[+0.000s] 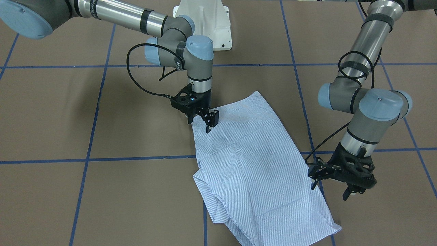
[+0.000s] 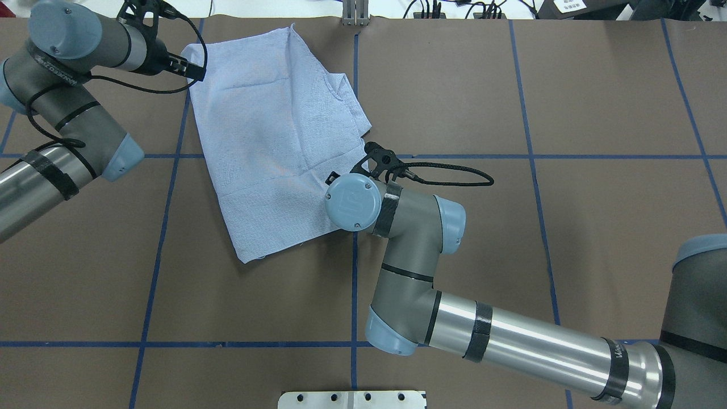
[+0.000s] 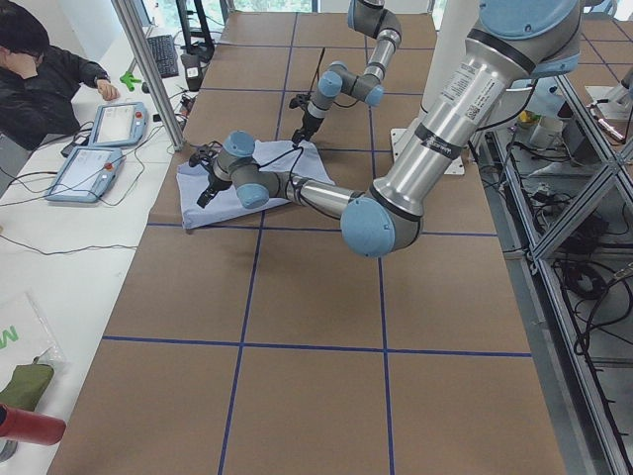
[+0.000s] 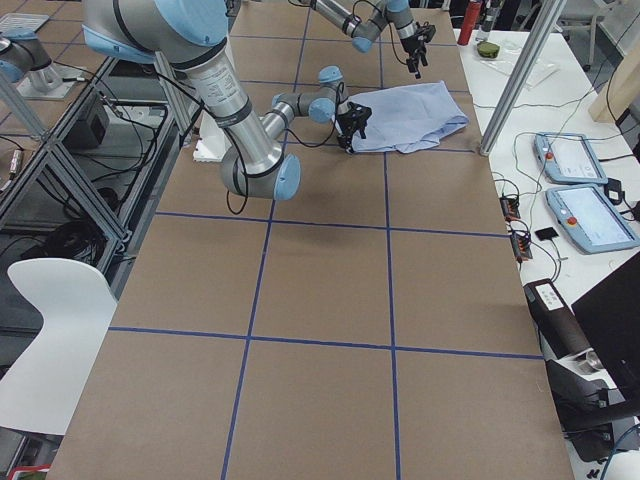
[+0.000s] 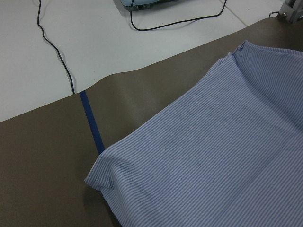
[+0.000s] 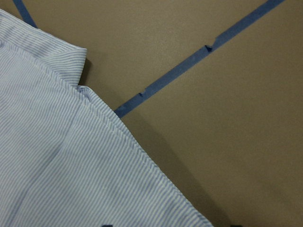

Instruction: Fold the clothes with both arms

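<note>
Right gripper [image 1: 198, 125] and left gripper [image 1: 328, 193] both spread at edges of shirt [image 1: 252, 164] | you're likely mid-task: sleeves look tucked, further folds remain.

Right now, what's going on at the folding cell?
Both arms are at a light blue striped shirt that lies partly folded on the brown table, with loose fabric bunched along one side. The right gripper is open, low at the shirt's corner nearest the robot. The left gripper is open, just beside the shirt's far edge. Neither is gripping the cloth.
</note>
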Tool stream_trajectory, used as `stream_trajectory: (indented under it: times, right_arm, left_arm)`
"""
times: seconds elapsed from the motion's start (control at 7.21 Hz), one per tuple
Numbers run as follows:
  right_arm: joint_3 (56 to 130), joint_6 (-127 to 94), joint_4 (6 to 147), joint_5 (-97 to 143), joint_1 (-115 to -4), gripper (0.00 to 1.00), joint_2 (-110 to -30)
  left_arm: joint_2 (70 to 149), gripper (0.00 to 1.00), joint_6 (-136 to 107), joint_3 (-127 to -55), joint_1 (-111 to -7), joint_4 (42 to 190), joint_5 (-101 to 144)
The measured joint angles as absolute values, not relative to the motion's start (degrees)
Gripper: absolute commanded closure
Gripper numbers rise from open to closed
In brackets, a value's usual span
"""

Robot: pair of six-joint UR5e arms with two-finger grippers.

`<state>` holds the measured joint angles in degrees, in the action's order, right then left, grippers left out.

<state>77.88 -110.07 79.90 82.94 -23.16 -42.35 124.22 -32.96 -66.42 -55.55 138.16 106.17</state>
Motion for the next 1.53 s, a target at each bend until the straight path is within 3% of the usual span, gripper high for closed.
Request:
stream_trajectory:
  times: [0.55, 0.83, 1.11, 1.25, 1.39, 1.53]
  right_arm:
    - [78.3, -108.7, 81.5, 83.1, -23.1, 0.07, -42.4]
    - [78.5, -108.5, 82.9, 83.0, -22.7, 0.13, -42.4]
    - [78.4, -108.6, 83.0, 82.3, -22.3, 0.42, -42.3]
    - [78.3, -108.6, 82.9, 81.7, -22.0, 0.43, -42.0]
    - [78.1, -108.7, 82.9, 81.4, -21.7, 0.49, -41.7]
    - [78.0, -108.8, 82.9, 81.3, -21.6, 0.66, -41.5]
  left_arm:
    - [124.2, 0.00, -33.0, -66.4, -55.5, 138.2, 106.1]
    - [124.2, 0.00, -33.0, -66.4, -55.5, 138.2, 106.1]
    - [124.2, 0.00, -33.0, -66.4, -55.5, 138.2, 106.1]
    - [124.1, 0.00, -33.0, -66.4, -55.5, 138.2, 106.1]
    - [124.1, 0.00, -33.0, -66.4, -55.5, 138.2, 106.1]
    - [124.1, 0.00, -33.0, -66.4, -55.5, 138.2, 106.1]
